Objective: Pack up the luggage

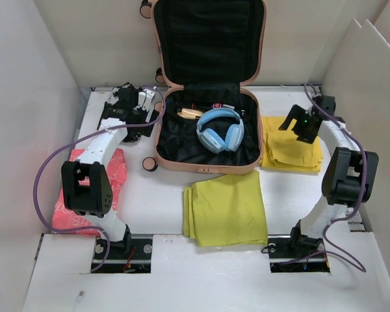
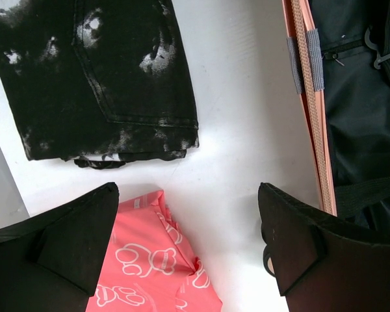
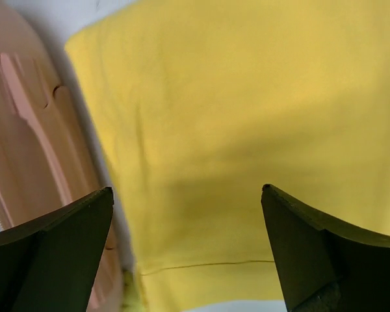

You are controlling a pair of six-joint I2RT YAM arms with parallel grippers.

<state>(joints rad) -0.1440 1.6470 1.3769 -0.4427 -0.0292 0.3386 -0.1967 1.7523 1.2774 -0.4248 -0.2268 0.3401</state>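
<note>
The right gripper [image 3: 187, 188] hangs with its jaws spread wide and empty right over the folded yellow cloth [image 3: 247, 97]. The luggage [image 1: 208, 169] lies open just to its left, mid-table toward the back. The left gripper [image 2: 188, 185], also spread, hovers off the case's other side, so the 2 arms look about equally near.

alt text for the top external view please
An open peach-pink suitcase lies on a white table with blue headphones inside on its black lining. One folded yellow cloth lies in front of it, another to its right under the open right claw, and a pink patterned cloth lies at left.
</note>
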